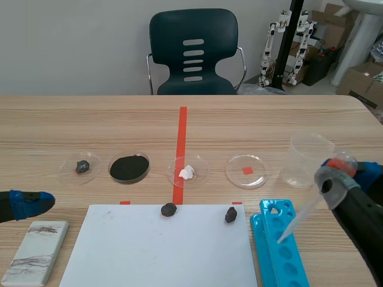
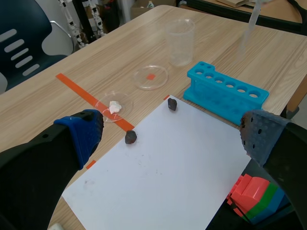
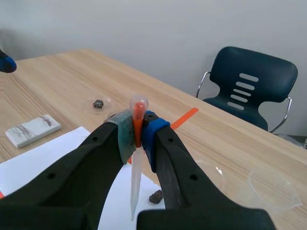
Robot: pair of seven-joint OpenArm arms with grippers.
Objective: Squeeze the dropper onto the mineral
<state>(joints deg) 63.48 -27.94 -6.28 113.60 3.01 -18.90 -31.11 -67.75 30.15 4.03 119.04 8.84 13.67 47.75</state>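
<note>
right claw holds the dropper, tip short of the rock

the right claw (image 3: 137, 134) is clamped on the dropper (image 3: 135, 177) at its orange neck, just under the clear bulb; the stem hangs tilted with its tip above the blue rack (image 1: 281, 251), near the closer rock (image 1: 231, 214) on the paper (image 1: 155, 251) but not over it. a second rock (image 1: 169, 209) lies further along the paper's edge. the left claw (image 2: 171, 132) hangs open and empty, well apart. the dropper looks light, thin and soft – probably a stem that flexes and a bulb that gives at a light press – so the neck seems the place to hold and the bulb the place to pinch, gently
</note>
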